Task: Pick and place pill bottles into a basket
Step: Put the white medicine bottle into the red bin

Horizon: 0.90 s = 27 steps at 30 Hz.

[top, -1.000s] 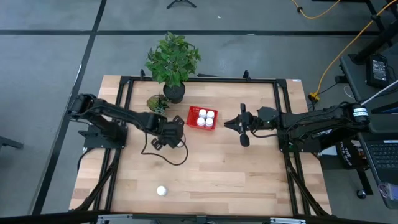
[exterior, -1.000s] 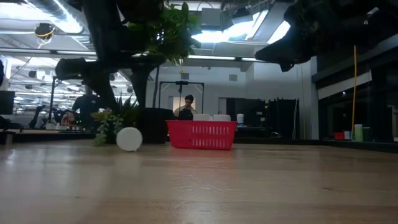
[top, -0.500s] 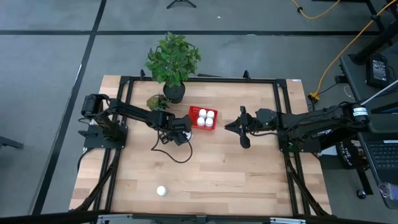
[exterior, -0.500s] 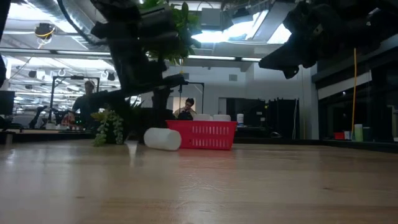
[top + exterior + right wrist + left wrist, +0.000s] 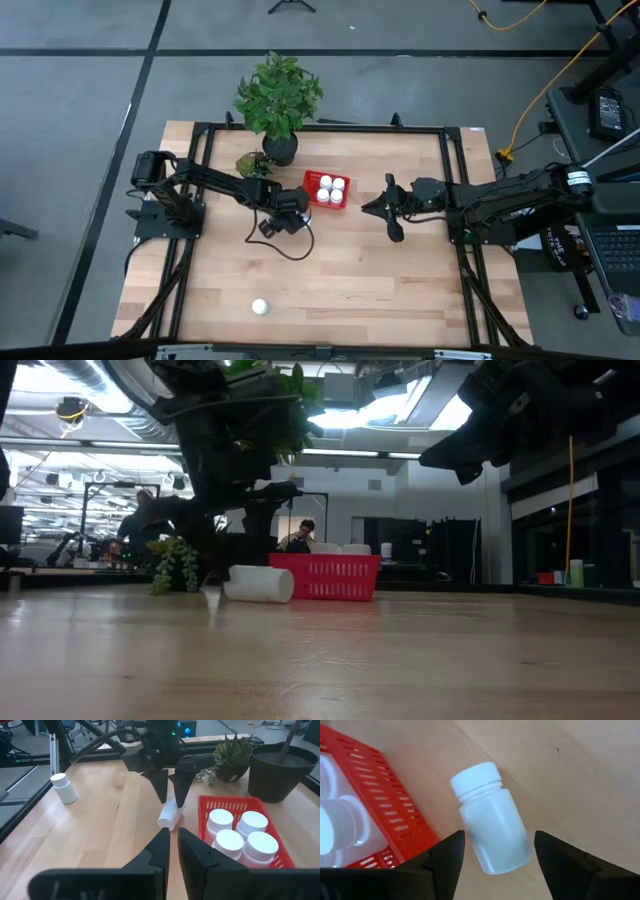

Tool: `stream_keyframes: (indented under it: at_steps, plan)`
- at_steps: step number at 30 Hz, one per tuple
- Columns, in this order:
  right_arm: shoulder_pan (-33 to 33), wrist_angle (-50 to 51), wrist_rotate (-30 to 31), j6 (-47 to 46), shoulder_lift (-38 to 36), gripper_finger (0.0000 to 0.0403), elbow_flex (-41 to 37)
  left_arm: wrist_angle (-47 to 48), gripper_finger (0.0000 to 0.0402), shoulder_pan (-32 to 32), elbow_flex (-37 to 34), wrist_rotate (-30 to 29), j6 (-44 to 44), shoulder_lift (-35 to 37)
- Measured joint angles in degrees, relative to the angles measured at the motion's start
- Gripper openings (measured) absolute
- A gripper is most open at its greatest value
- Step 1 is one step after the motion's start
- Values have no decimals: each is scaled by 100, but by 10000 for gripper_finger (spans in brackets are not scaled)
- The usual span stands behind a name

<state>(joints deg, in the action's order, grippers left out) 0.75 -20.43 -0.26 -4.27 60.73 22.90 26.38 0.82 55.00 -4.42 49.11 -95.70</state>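
Note:
A white pill bottle (image 5: 492, 835) lies on its side on the table, right beside the red basket (image 5: 385, 805), its cap pointing away from my left wrist. My left gripper (image 5: 285, 215) is open and points down, one finger on each side of the bottle's body. The bottle also shows in the low view (image 5: 258, 584) and the right wrist view (image 5: 169, 816). The basket (image 5: 308, 190) holds several upright bottles (image 5: 235, 832). Another bottle (image 5: 260, 307) stands near the table's front left. My right gripper (image 5: 368, 203) is shut and empty, in the air to the right of the basket. My left gripper's fingers come from above and straddle the lying bottle's body (image 5: 485, 850) across its length. One fingertip (image 5: 455, 842) stands close against its side, and I cannot tell whether it touches. The other fingertip (image 5: 545, 842) is apart from the bottle.
A black pot with a leafy plant (image 5: 280, 100) and a small succulent (image 5: 252, 165) stand just behind and to the left of the basket. A black cable (image 5: 285, 248) loops on the table under the left arm. Bare wood lies toward the table's near edge.
My left gripper has moved toward the table's right edge, up to the basket. The bottle under it has gone along with it and turned about: it faced the low camera end-on, and now lies side-on next to the basket.

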Motion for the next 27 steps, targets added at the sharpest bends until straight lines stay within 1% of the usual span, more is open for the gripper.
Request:
stream_keyframes:
  at_steps: [3, 8, 16, 20, 27]
  plan:
    - [0, -2, -1, 0, 0, 42, 0, -7, 235, -9, 0, 16, -276, 0]
    - [0, -2, 0, 1, 0, 42, 0, -26, 235, -7, 0, 274, -819, -38]
    - [0, -2, 1, 0, 0, 42, 0, 40, 235, -18, 0, 296, -1719, -37]
    - [0, -2, 1, 0, 2, 42, 0, 151, 235, -39, -6, 433, -1807, -112]
    - [5, 5, 1, 7, 2, 42, 0, 183, 235, -79, -2, 415, -1754, -398]
